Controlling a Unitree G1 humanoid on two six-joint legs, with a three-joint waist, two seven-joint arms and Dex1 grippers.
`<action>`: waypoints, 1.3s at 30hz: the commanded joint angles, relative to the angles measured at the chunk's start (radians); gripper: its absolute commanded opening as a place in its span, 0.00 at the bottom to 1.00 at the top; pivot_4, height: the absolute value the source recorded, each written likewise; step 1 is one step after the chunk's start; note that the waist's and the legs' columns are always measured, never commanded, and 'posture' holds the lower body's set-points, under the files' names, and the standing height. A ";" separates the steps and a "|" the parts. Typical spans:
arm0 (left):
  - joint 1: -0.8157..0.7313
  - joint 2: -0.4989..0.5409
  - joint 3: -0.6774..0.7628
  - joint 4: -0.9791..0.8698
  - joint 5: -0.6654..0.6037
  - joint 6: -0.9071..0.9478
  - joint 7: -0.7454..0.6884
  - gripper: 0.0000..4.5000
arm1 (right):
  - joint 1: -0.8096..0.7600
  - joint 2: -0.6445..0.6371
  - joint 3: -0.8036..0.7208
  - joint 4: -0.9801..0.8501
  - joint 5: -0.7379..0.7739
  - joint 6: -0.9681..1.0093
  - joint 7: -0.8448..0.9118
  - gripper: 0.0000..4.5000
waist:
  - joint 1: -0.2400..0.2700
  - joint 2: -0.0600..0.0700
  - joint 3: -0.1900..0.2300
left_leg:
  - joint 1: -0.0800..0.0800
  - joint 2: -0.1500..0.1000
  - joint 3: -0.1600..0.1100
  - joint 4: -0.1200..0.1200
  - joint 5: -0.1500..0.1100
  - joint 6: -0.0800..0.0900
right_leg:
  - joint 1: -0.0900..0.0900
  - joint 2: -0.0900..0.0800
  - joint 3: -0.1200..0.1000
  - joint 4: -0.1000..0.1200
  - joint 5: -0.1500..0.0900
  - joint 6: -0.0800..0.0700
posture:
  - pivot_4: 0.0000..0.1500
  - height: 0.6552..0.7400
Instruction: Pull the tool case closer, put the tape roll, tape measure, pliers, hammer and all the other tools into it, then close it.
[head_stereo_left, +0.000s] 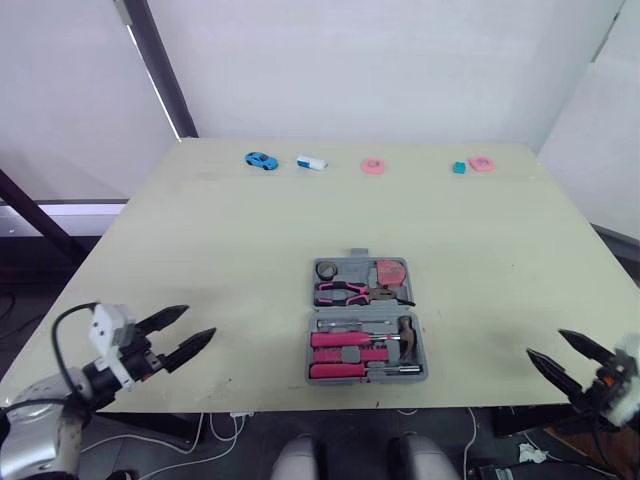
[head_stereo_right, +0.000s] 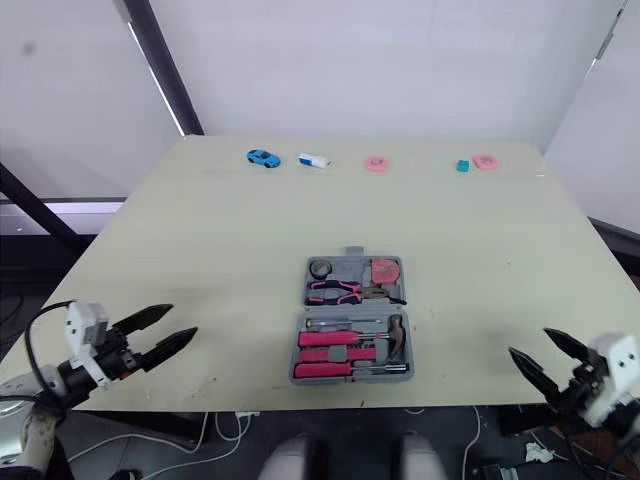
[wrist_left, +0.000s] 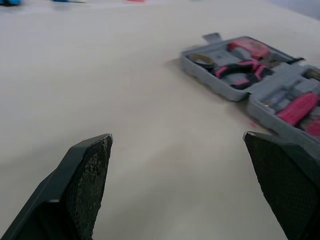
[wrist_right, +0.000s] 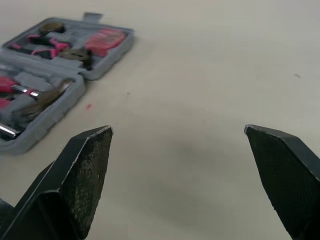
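Pale bench. Along its far edge, in a row: blue toy car, white block with a blue end just beside it, pink disc, small teal cube touching or nearly touching a second pink disc.

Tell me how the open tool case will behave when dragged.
The tool case looks like rigid moulded plastic, so it should slide flat. Holding a hammer and pliers, it is probably heavy for its size. Being hinged open, one half may lift.
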 joint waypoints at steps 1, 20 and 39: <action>-0.061 0.018 -0.046 0.032 0.041 -0.045 -0.035 1.00 | -0.088 -0.040 0.069 0.027 -0.039 0.002 0.037 0.99 | 0.001 0.000 0.000 | 0.000 0.000 0.000 0.000 0.000 0.000 | 0.000 0.001 0.000 0.000 0.000 0.000 | 1.00 0.99; -0.447 -0.021 -0.318 0.317 0.211 -0.122 -0.178 0.40 | -0.602 -0.019 0.467 0.389 -0.310 -0.018 0.112 0.27 | -0.001 0.000 0.000 | -0.001 -0.001 -0.001 0.000 0.000 0.000 | 0.000 0.003 -0.001 0.000 0.003 0.004 | 1.00 0.99; -0.636 -0.106 -0.427 0.602 0.353 -0.282 -0.245 0.01 | -0.768 0.084 0.620 0.573 -0.454 -0.150 0.156 0.00 | -0.001 0.000 0.000 | -0.003 -0.001 -0.002 0.001 0.000 0.000 | 0.000 0.004 -0.001 0.001 0.003 0.004 | 1.00 0.99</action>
